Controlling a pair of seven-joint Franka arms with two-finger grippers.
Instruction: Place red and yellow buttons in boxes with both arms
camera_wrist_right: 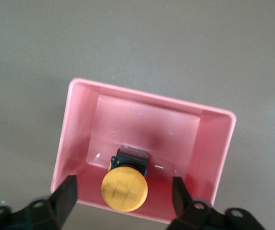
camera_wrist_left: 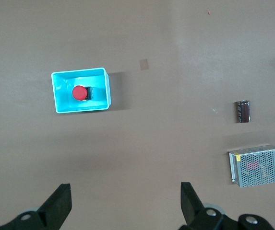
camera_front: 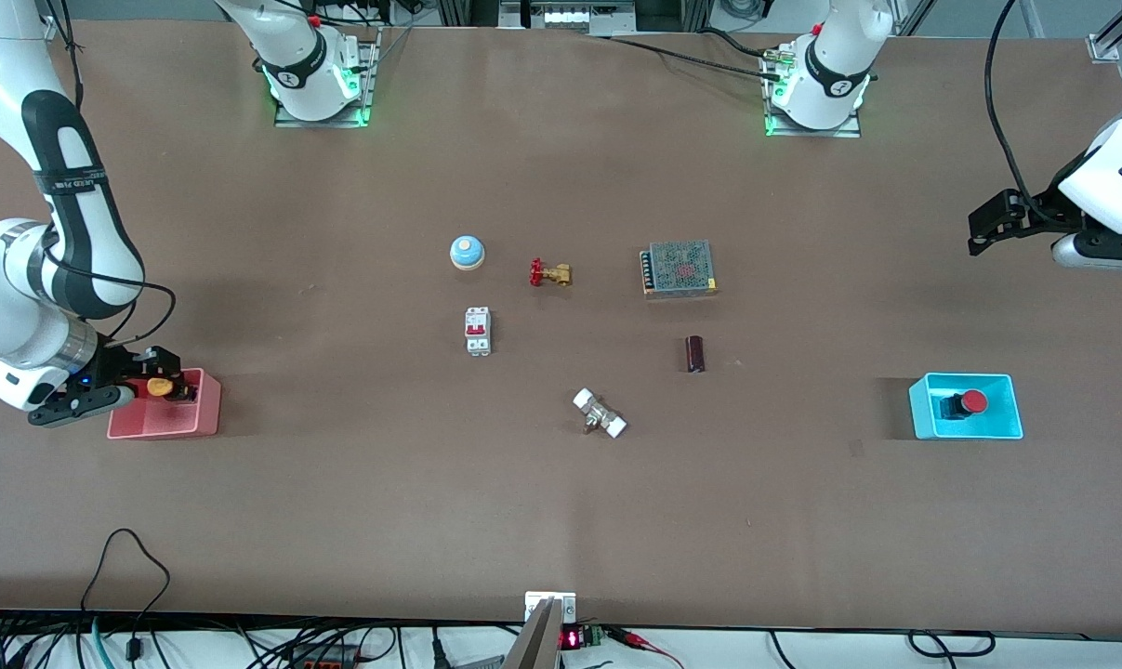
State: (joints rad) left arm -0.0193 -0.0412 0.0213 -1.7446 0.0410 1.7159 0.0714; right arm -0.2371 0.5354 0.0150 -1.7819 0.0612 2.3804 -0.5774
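The yellow button (camera_wrist_right: 124,190) lies in the pink-red box (camera_wrist_right: 79,120), its cap up; it also shows in the front view (camera_front: 159,386) in that box (camera_front: 165,423) at the right arm's end of the table. My right gripper (camera_wrist_right: 124,186) is open just over this box, a finger on each side of the cap without touching it; the front view shows it there too (camera_front: 165,379). The red button (camera_front: 972,401) lies in the cyan-blue box (camera_front: 923,409). My left gripper (camera_front: 981,232) is open, empty and raised over bare table at the left arm's end; its wrist view shows the fingers wide apart (camera_wrist_left: 126,191).
Mid-table stand a blue-and-white bell (camera_front: 467,252), a brass valve with a red handle (camera_front: 549,273), a metal mesh power supply (camera_front: 679,268), a white breaker (camera_front: 478,331), a dark cylinder (camera_front: 694,354) and a white-ended fitting (camera_front: 600,413).
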